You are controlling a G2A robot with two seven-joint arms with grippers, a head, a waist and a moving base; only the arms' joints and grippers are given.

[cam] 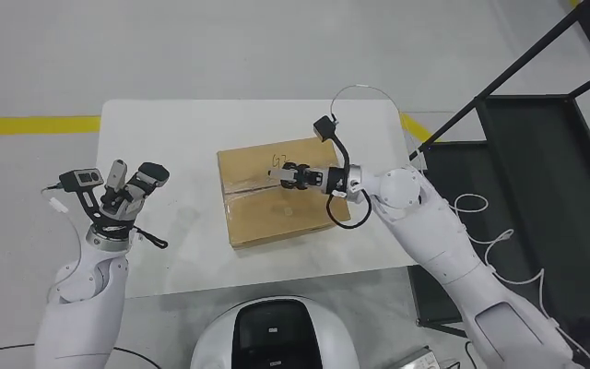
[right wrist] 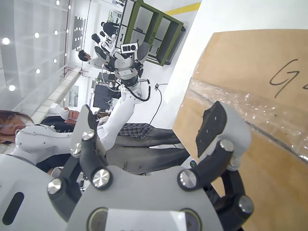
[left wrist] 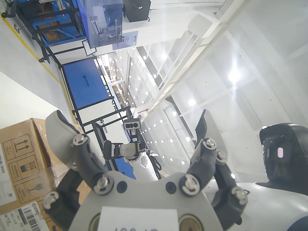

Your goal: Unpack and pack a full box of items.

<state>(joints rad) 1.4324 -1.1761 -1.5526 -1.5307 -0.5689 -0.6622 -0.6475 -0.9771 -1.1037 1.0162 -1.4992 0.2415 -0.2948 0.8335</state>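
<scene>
I see the white table [cam: 166,129] across the middle of the top view, with the brown cardboard box [cam: 277,217] at frame centre, flaps shut, so I cannot tell what is inside. My right gripper [cam: 288,175] hangs over the box top, fingers spread and empty, beside the clear tape [right wrist: 240,104] along the seam. My left gripper [cam: 134,177] sits at the table's left edge, fingers wide, holding nothing. The right wrist view shows a penned "G" [right wrist: 286,75]; the left wrist view shows handling symbols [left wrist: 21,159] on the box side.
</scene>
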